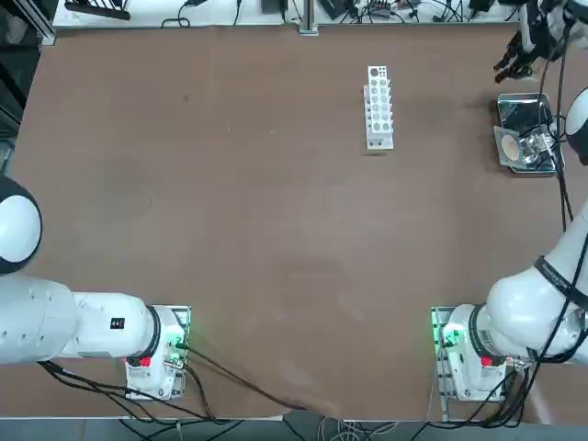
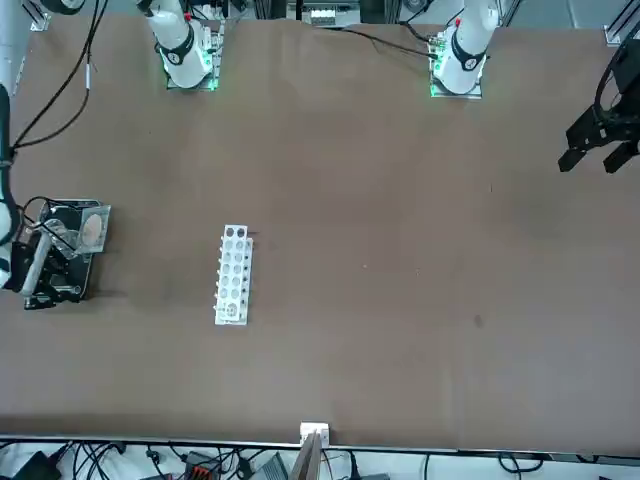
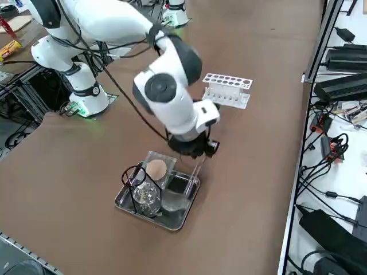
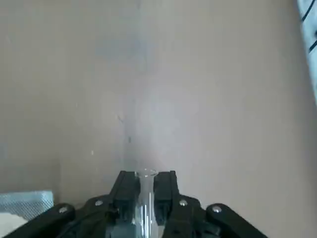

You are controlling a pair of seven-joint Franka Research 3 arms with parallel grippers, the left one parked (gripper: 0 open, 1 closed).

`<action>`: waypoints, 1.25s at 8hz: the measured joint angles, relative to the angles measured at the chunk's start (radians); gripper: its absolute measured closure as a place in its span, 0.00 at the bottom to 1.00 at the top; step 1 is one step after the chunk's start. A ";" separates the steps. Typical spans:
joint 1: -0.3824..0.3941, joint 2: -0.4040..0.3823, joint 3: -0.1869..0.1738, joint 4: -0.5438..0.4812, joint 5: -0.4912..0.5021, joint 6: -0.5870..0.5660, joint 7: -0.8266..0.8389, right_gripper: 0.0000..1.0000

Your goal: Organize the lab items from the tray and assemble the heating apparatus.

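Clear glass tube (image 4: 145,198) sits clamped in the right pincer (image 4: 146,186) above the shiny metal tray (image 3: 182,213).

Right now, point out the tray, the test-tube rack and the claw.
Tray (image 3: 127,204): right side view, near rim.
Test-tube rack (image 1: 378,106): top view, perforated top face.
Right claw (image 4: 146,186): right wrist view, between fingertips, shut on a glass tube.

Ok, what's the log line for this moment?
right claw: shut on glass tube | position: beside tray | burner, tripod, mesh: in tray
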 joint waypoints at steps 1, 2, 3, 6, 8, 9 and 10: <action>0.010 -0.012 0.000 0.018 -0.002 -0.030 0.033 0.78; 0.015 -0.023 0.000 0.023 -0.003 -0.042 0.056 0.78; 0.020 -0.031 0.000 0.025 -0.003 -0.056 0.086 0.78; 0.045 -0.048 0.006 0.031 0.014 -0.095 0.211 0.78; 0.057 -0.071 0.025 0.035 0.096 -0.142 0.272 0.78; 0.060 -0.081 0.030 0.035 0.143 -0.165 0.283 0.78; 0.059 -0.086 0.036 0.035 0.209 -0.183 0.284 0.78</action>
